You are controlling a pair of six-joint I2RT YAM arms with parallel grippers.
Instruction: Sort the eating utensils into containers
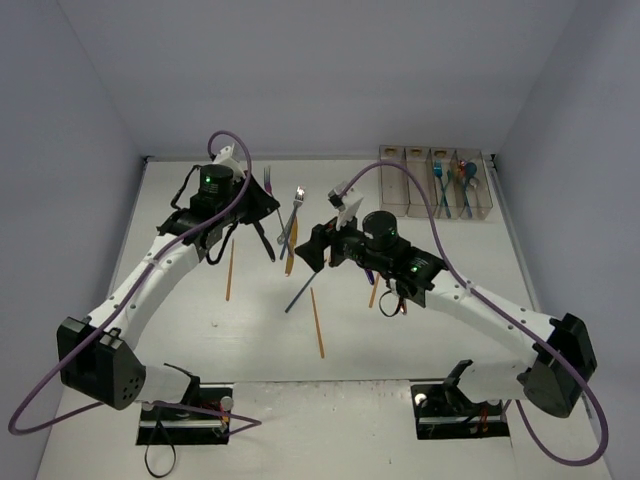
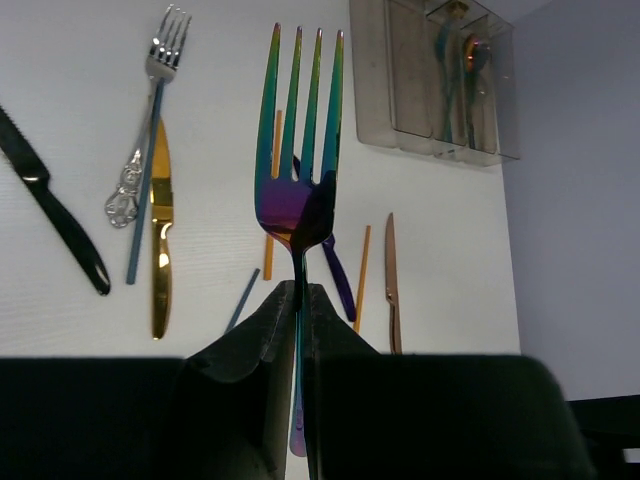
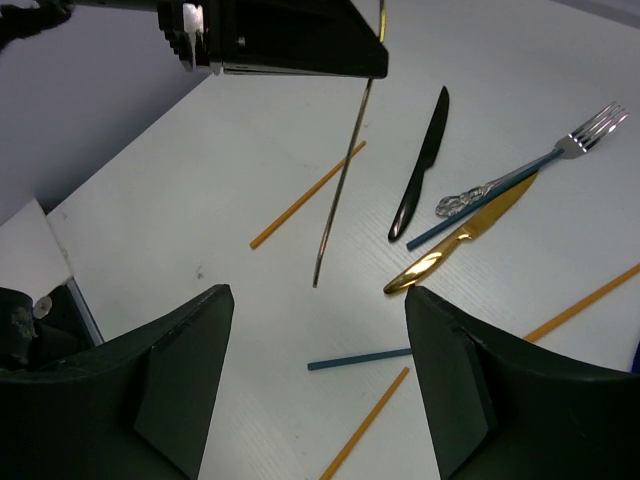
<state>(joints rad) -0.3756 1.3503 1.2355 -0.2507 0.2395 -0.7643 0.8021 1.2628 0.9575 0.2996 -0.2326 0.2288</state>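
My left gripper (image 2: 297, 292) is shut on the neck of an iridescent purple-teal fork (image 2: 298, 150), held above the table with its tines pointing toward the back wall. In the top view this gripper (image 1: 266, 207) hangs over the middle left of the table. My right gripper (image 3: 315, 350) is open and empty above a blue chopstick (image 3: 360, 359) and an orange chopstick (image 3: 365, 437). It sits near the table's centre (image 1: 315, 248). The held fork's handle (image 3: 340, 200) hangs in front of it. The containers (image 1: 395, 185) stand at the far right, with teal and orange utensils in the right bins.
On the table lie a black knife (image 3: 420, 165), a silver fork (image 3: 530, 170), a gold knife (image 3: 460, 240), a copper knife (image 2: 392, 280), a purple utensil (image 1: 300, 292) and orange chopsticks (image 1: 230, 270) (image 1: 317, 322). Walls close in the table on three sides.
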